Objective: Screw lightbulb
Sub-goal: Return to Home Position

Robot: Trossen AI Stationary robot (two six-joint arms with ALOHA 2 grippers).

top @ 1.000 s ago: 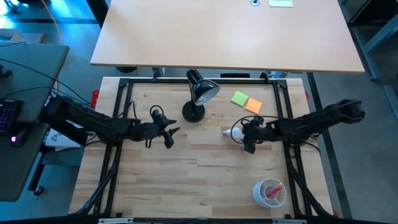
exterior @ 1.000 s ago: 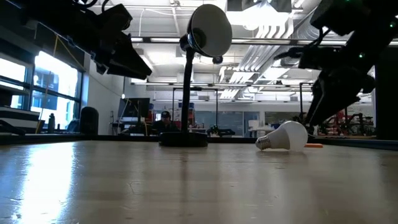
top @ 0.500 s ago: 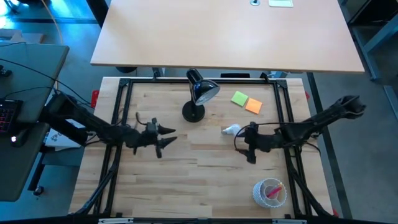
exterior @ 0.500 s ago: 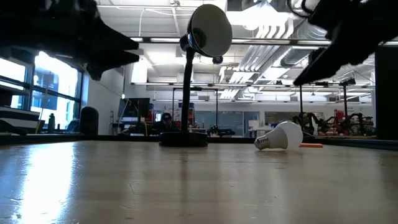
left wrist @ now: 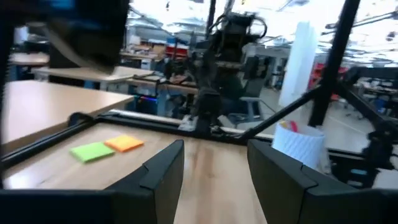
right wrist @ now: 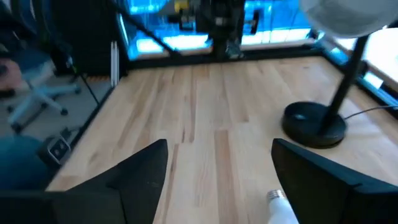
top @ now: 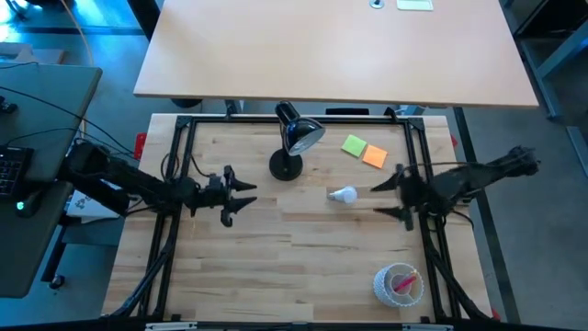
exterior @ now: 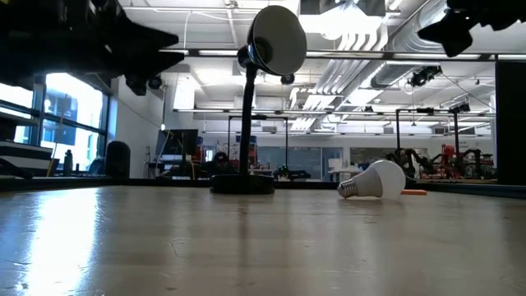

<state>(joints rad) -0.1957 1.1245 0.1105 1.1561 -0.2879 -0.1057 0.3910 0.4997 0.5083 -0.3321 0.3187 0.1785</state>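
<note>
My right gripper (top: 380,199) has drawn back from the lightbulb (top: 344,194) and now hangs just beside it, raised off the table (top: 303,257), fingers spread wide and empty. My left gripper (top: 246,195) has pulled away too, its fingers also apart around nothing. The lightbulb lies on its side on the wood between them, nearer my right. Beyond it stands the black lamp (top: 286,166), apart from the bulb, with green (top: 354,145) and orange sticky notes (top: 374,155) farther right.
</note>
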